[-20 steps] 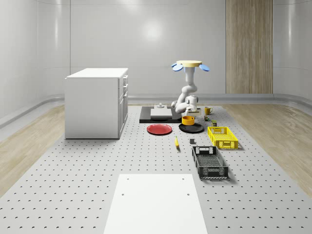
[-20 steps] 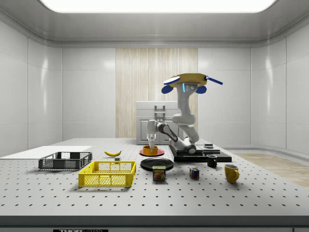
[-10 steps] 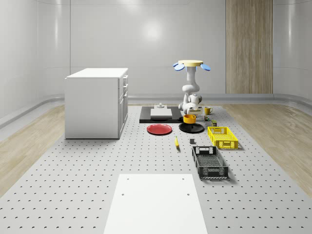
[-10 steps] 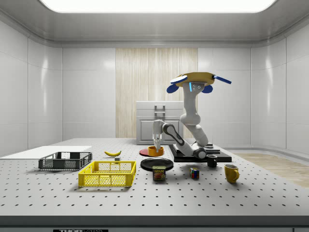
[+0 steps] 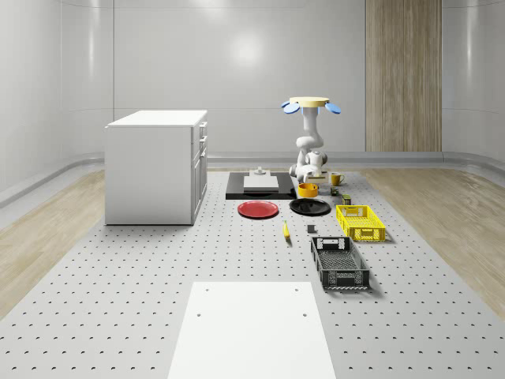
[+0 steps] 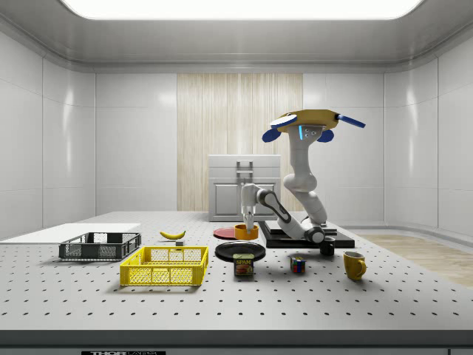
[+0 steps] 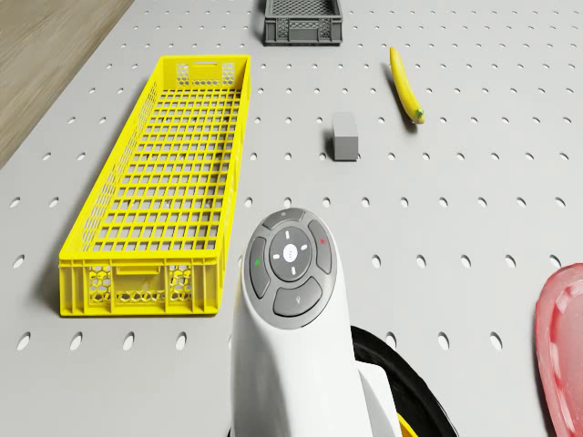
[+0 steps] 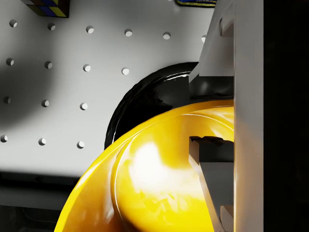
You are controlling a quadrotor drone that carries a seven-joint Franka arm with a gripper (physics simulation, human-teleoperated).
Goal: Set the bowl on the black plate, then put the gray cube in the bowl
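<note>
Yellow bowl (image 6: pixel 246 231) – pinched at its rim by the hand (image 6: pixel 250 225) – has shifted over the black plate (image 6: pixel 240 250).

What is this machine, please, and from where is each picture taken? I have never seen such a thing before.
It is a simulated flying drone carrying a white jointed arm. It hovers beside the black plate. Two pictures come from fixed cameras, one looking down on the whole scene and one at its side. One camera sits on the drone's body, one on the arm's wrist. The hand grips the rim of an orange bowl, holding it over the plate. On the perforated table lie a gray cube, a banana, a yellow crate and a red plate.
</note>
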